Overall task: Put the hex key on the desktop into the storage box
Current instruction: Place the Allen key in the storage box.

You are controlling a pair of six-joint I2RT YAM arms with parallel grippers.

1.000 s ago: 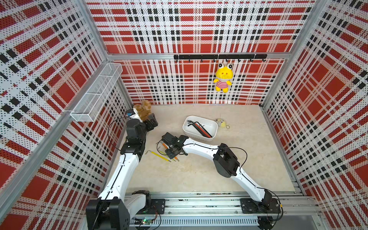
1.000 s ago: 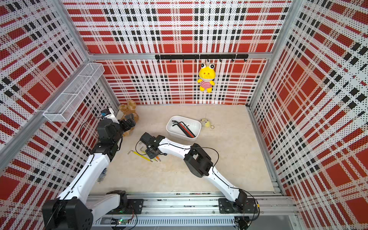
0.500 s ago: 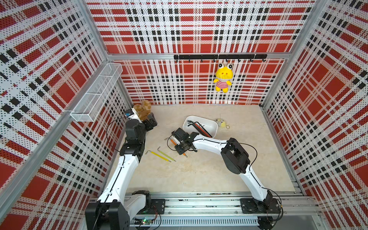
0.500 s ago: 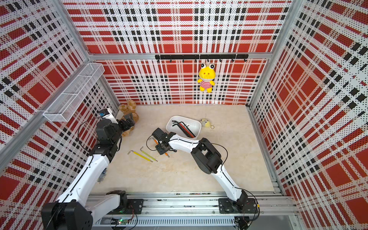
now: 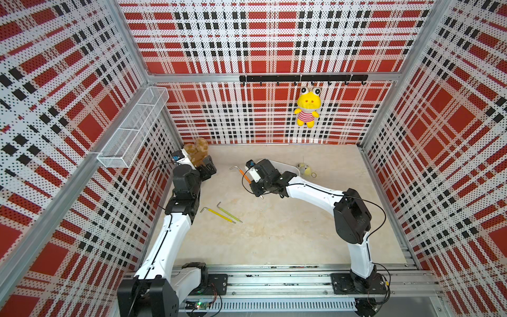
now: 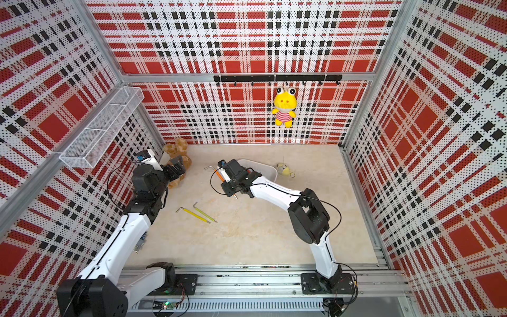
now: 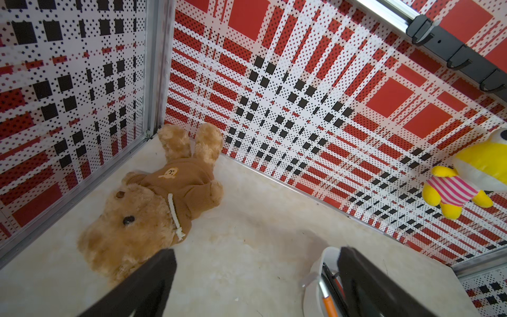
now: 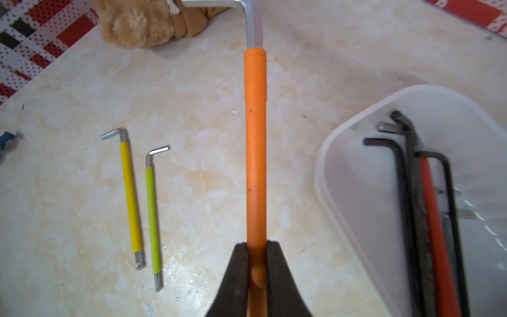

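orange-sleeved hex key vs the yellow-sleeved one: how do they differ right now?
The orange hex key is clamped in the jaws of the right gripper; the yellow hex key lies loose on the desktop. The orange hex key is beside the storage box; the yellow hex key lies farther from it, next to a green hex key. Both are L-shaped with bare silver ends.

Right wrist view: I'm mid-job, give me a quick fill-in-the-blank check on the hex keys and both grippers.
1. The right gripper is shut on a hex key whose sleeve is ____.
2. The yellow hex key and the green hex key lie side by side on the ____.
3. The left gripper is ____ and holds nothing.

Missing words: orange; desktop; open.
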